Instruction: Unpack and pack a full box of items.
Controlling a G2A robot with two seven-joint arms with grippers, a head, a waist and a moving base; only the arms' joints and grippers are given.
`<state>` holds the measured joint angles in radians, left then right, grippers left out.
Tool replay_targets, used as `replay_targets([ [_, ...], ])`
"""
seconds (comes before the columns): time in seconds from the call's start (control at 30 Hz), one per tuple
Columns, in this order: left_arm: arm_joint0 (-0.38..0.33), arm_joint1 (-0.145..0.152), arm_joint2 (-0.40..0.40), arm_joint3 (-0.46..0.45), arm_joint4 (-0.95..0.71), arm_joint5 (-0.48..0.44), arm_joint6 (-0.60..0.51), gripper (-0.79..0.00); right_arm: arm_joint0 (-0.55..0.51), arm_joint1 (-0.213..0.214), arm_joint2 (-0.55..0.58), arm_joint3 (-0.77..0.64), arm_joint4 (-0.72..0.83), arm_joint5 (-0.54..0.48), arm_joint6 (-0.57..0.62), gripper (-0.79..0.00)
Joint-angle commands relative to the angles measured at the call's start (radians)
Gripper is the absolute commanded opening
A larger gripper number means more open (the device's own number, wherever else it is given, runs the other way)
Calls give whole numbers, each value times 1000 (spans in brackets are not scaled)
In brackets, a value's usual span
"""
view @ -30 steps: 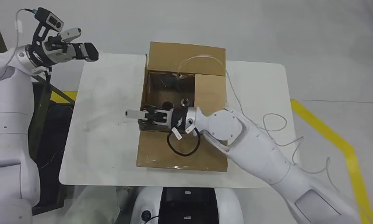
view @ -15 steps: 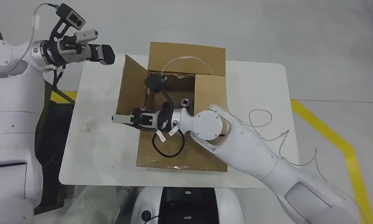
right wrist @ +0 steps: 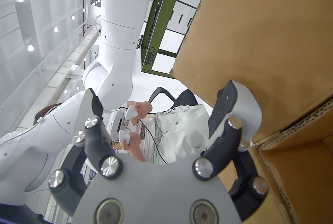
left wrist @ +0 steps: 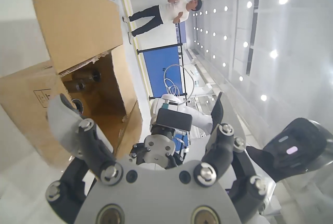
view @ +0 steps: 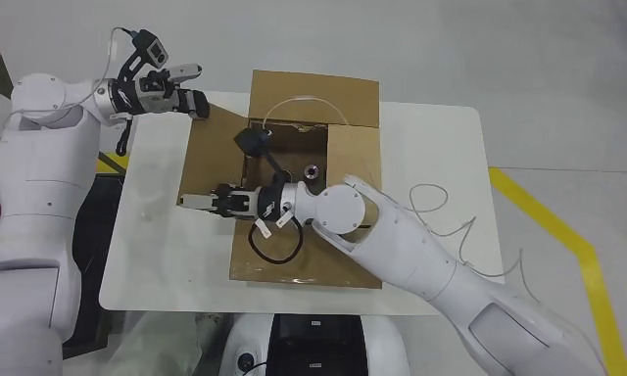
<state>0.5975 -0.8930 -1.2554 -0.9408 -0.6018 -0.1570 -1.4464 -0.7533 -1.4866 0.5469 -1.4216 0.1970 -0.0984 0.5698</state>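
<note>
A brown cardboard box (view: 313,92) stands open in the middle of the white table (view: 431,268). Its left flap (view: 211,156) is folded out to the left. My right gripper (view: 196,200) is open at that flap's outer edge, and one finger (right wrist: 231,105) rests against the cardboard flap (right wrist: 260,14). My left gripper (view: 196,104) hangs open and holds nothing by the flap's far corner. Dark items (view: 257,141) lie inside the box. In the left wrist view the left gripper (left wrist: 139,105) faces the box (left wrist: 23,105), where dark cylinders (left wrist: 85,76) show.
The front flap (view: 294,258) lies folded outward and the right flap (view: 355,151) inward. A thin white cable (view: 441,210) loops over the table's right side. Bare table lies left of the box (view: 147,239).
The left flap has swung out from upright to lying open on the left, with my right gripper moving left along with it. My left gripper has moved right, toward the box's far-left corner.
</note>
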Motion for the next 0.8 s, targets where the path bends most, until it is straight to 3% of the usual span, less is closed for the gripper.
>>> replay_targets([
  [0.0, -13, -3, 7, 28, 2, -4, -1, 0, -24, 9, 25, -20, -10, 0, 4, 0],
  [0.4, -30, -14, 63, 130, 89, -41, 22, 0, -266, 105, 278, -256, -98, 44, 38, 0],
  [0.77, -37, -35, 116, 197, 107, -30, 52, 0, -440, 156, 443, -411, -144, 66, 76, 0],
])
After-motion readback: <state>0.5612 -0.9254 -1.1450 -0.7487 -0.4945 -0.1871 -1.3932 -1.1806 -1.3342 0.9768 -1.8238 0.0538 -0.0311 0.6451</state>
